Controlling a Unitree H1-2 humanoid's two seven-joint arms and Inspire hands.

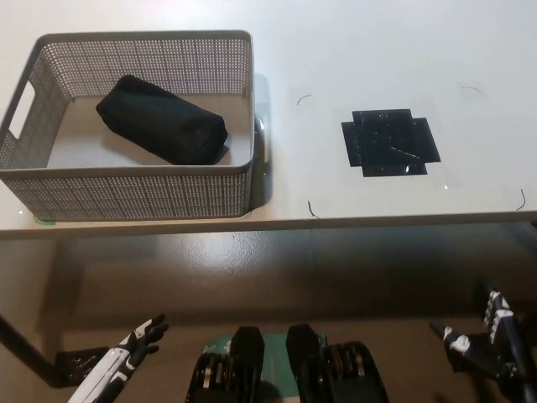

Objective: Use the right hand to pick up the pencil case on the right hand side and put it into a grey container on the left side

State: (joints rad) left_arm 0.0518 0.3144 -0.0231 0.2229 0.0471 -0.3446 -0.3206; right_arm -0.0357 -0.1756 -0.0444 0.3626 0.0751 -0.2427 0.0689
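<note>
Fingers of the black right hand (484, 342) are spread and hold nothing, low at 4 o'clock. White left hand (126, 357) rests open at 7 o'clock. At 10 o'clock, the soft, dark, oblong pencil case (162, 131) lies diagonally inside the grey container (134, 193).

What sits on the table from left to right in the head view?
Grey basket with the black pencil case inside it → black tape patch.
</note>
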